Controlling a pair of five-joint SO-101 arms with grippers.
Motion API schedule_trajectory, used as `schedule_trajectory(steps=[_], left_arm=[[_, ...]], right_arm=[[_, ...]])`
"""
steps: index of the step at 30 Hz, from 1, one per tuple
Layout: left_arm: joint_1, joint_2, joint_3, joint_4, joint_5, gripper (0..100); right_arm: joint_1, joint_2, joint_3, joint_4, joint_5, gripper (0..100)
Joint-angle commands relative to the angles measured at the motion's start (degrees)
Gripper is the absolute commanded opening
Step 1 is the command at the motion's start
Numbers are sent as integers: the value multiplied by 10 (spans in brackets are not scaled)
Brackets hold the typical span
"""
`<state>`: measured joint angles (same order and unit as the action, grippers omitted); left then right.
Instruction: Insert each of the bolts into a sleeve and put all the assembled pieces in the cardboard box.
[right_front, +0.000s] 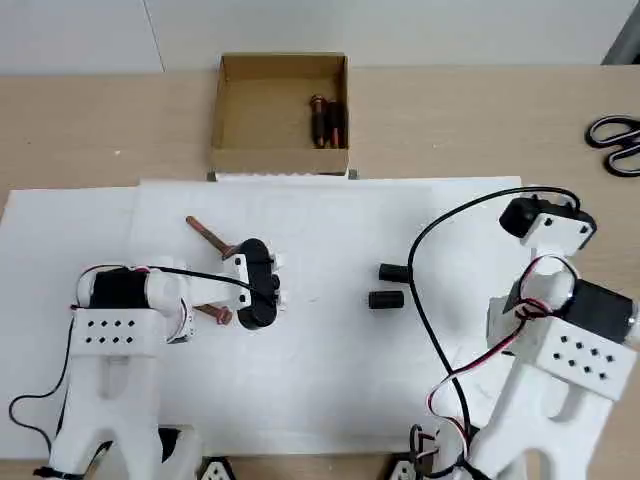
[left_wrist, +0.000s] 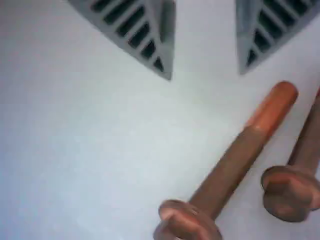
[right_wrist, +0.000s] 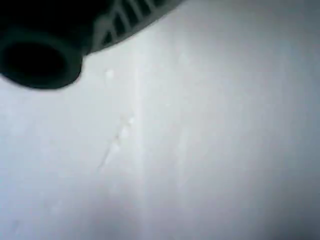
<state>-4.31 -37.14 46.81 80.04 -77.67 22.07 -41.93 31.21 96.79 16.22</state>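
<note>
Table (right_front: 60, 120). The white sheet (right_front: 330, 400) starts at the front wall of the cardboard box (right_front: 260, 110) and runs toward the arms. Inside the box, against its right wall: assembled pieces (right_front: 328, 120). The left gripper (left_wrist: 205, 70) is released, fingers spread, empty, above the sheet in front of the box. The right gripper (right_front: 545, 222) sits in front of the box and well to its right; grip state cannot be told. Far right of the box: scissors (right_front: 620, 140). In front of the box, just beside the left gripper: nearer bolt (right_front: 207, 233), farther bolt (right_front: 214, 313). Front-right of the box, between the grippers: nearer sleeve (right_front: 391, 271), farther sleeve (right_front: 386, 299), both loose.
</note>
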Motion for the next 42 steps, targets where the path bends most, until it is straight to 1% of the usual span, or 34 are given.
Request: schedule_trajectory(steps=[1, 4, 11, 14, 18, 20, 25, 29, 37, 39, 42], left_arm=[[1, 0, 19, -65, -127, 87], [1, 0, 32, -94, -127, 88], [11, 3, 38, -98, -128, 88], [20, 40, 30, -98, -127, 88], [19, 113, -29, -104, -107, 88], [21, 156, -73, -81, -100, 88], [22, 256, -184, 18, -96, 87], [20, 295, -244, 79, -96, 84], [28, 296, -254, 156, -101, 83], [33, 300, -254, 162, -101, 83], [38, 302, -250, 146, -101, 84]], right_arm=[[7, -13, -2, -9, 4, 3], [7, -13, -2, -9, 4, 3], [7, -13, -2, -10, 4, 3], [7, -12, -2, -10, 4, 3], [7, -12, -2, -10, 5, 3], [7, -12, -2, -10, 6, 3], [7, -12, -2, -10, 7, 3], [7, -12, -2, -10, 7, 3], [7, -12, -1, -10, 6, 3], [7, -12, 8, -10, 7, 3], [7, -15, 18, -22, 7, 3]])
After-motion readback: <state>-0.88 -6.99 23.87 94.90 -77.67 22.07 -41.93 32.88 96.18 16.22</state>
